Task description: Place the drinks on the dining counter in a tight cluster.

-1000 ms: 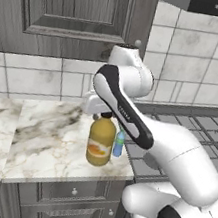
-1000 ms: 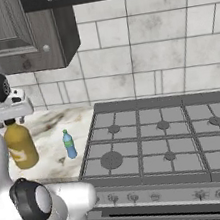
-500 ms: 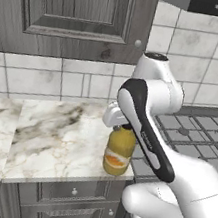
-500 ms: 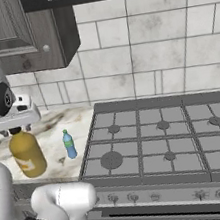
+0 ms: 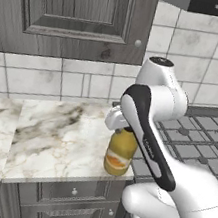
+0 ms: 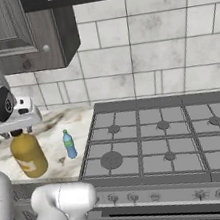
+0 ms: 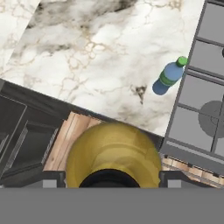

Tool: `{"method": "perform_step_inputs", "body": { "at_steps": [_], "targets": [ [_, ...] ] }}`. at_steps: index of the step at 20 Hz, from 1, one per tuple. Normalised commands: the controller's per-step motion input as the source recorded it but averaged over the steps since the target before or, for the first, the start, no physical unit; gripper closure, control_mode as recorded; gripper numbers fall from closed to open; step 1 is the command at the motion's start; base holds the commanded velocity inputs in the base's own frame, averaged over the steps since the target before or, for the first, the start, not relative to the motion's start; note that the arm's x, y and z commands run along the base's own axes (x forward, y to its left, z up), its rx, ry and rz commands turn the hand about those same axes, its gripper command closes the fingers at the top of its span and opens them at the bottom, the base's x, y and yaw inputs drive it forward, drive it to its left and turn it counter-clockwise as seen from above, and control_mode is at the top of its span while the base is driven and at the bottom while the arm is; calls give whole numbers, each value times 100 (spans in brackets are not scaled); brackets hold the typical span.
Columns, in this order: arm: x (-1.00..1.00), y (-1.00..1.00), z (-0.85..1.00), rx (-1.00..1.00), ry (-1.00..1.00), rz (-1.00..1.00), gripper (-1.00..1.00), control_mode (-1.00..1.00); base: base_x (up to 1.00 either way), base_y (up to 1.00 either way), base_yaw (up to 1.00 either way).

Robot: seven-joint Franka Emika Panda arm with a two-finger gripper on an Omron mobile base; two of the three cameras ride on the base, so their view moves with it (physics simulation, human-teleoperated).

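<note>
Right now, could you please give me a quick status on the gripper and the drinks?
Gripper shut on amber bottle, lifted at the counter edge. Small light-blue bottle upright on marble beside stove. Nothing in the way.

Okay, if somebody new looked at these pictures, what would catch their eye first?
The amber bottle hanging from the end effector by its cap, at the front edge of the marble worktop. Next, the small light-blue bottle standing on that worktop beside the gas stove.
</note>
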Motion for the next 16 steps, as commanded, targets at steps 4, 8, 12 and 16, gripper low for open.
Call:
{"method": "perform_step_inputs", "body": {
  "at_steps": [4,8,12,16],
  "targets": [
    [-21,0,0,0,0,-2,100,100,-48,-5,-8],
    [0,0,0,0,0,0,100,100,-100,-34,-30],
    [0,0,0,0,0,0,100,100,-81,-35,-51],
    [0,0,0,0,0,0,100,100,-1,-29,-87]
  ]
}}
